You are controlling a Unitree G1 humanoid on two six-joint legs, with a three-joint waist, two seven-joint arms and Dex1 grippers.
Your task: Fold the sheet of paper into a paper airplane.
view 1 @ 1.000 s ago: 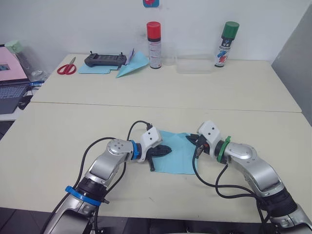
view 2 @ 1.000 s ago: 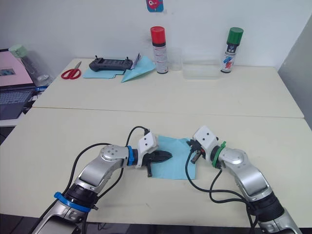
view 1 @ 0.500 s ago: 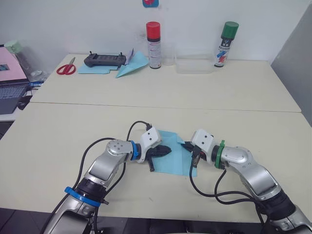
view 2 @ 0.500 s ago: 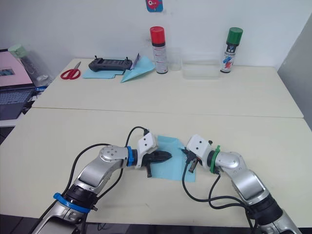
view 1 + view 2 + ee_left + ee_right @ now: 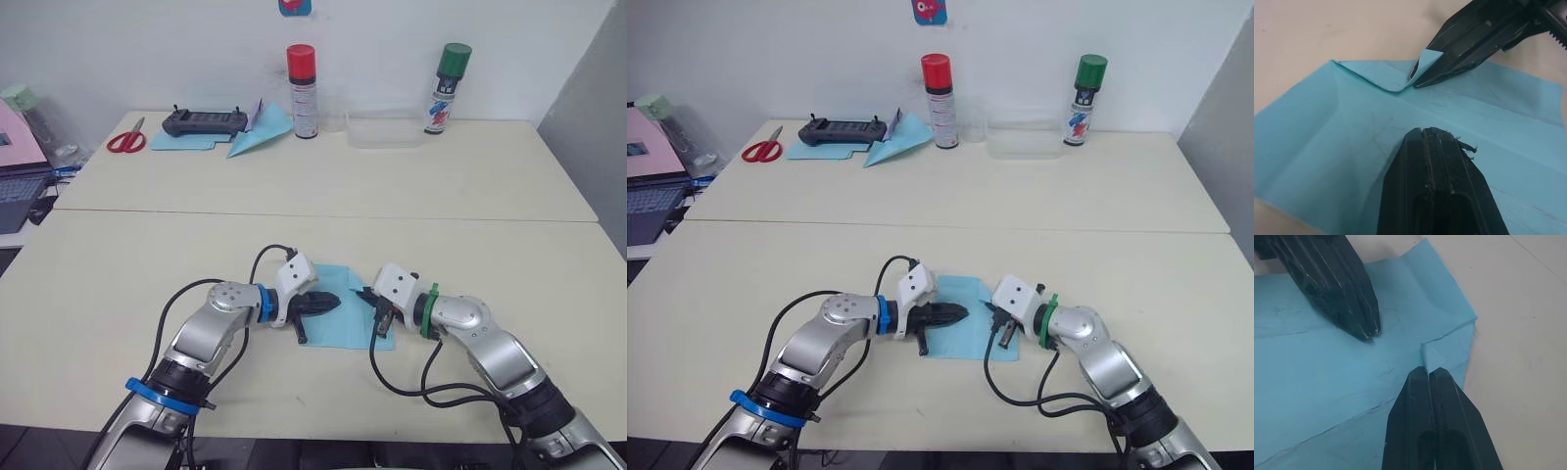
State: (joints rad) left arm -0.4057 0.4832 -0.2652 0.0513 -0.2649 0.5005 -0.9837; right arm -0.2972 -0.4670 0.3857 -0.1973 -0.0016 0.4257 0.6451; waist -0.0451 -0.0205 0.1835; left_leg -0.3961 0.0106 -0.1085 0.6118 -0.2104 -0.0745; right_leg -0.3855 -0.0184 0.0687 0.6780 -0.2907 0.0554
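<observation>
The sheet of paper (image 5: 338,325) lies light blue on the near table between my two arms. My left gripper (image 5: 334,302) is shut, its tips (image 5: 1425,131) resting on the middle of the sheet. My right gripper (image 5: 365,295) is shut on the sheet's right far corner (image 5: 1431,354). That corner is lifted and curled inward over the sheet, with a soft fold running back from it (image 5: 1376,78). The two grippers' tips are close but apart. The paper airplane as a folded wedge is not formed; the sheet is mostly flat.
On the far table stand a red-capped spray can (image 5: 302,78), a green-capped spray can (image 5: 443,88) and a clear box (image 5: 384,128). Left of them lie a black controller (image 5: 206,120), a neat blue dart plane (image 5: 259,134), red scissors (image 5: 124,141) and a laptop (image 5: 18,181).
My right gripper has moved left toward the left gripper, carrying the sheet's corner and curling it over the sheet. The left gripper stayed on the paper. The camera shifted slightly.
</observation>
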